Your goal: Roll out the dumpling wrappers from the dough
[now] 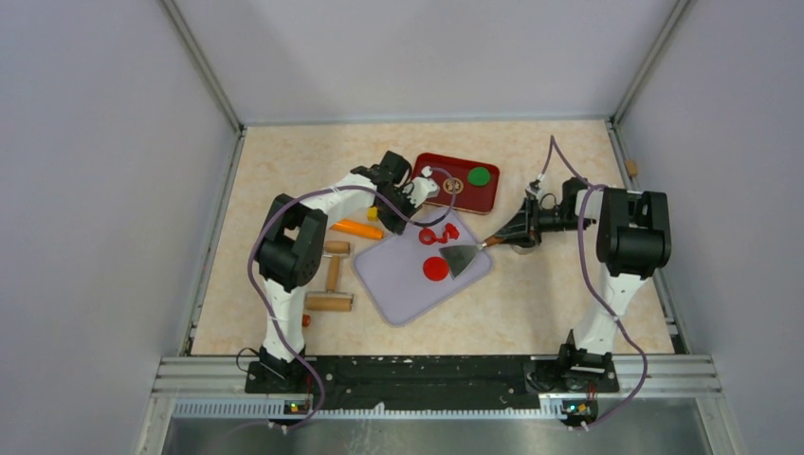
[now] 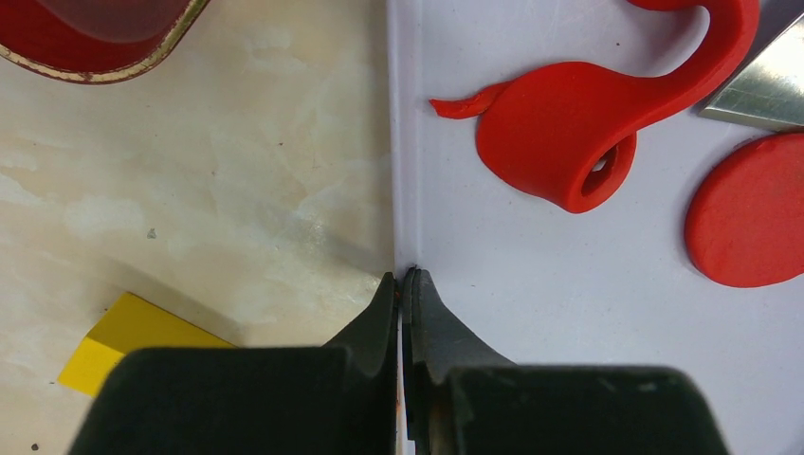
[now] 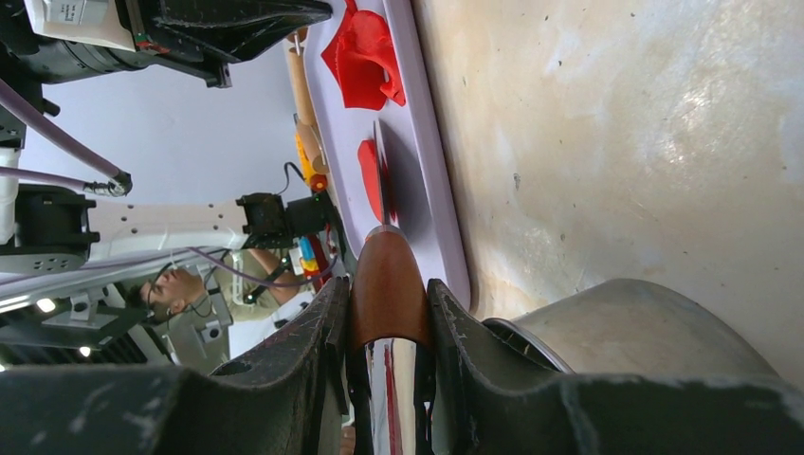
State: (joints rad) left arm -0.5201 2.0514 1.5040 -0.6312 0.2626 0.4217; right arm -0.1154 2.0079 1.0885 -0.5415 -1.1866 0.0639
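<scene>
A round flat red wrapper (image 1: 435,268) lies on the lilac board (image 1: 408,294); it also shows in the left wrist view (image 2: 749,213). Ragged curly red dough scraps (image 1: 438,233) lie behind it, large in the left wrist view (image 2: 569,133). My left gripper (image 1: 414,201) is shut on the board's far edge (image 2: 403,280). My right gripper (image 1: 512,234) is shut on the brown handle (image 3: 384,284) of a metal scraper, whose blade (image 1: 462,257) rests on the board at the wrapper's right edge.
A dark red tray (image 1: 446,169) holding a green disc (image 1: 479,175) stands behind the board. An orange carrot (image 1: 357,228), a yellow block (image 2: 123,346) and a wooden rolling pin (image 1: 332,275) lie left of the board. A metal cup (image 3: 645,322) sits under my right gripper.
</scene>
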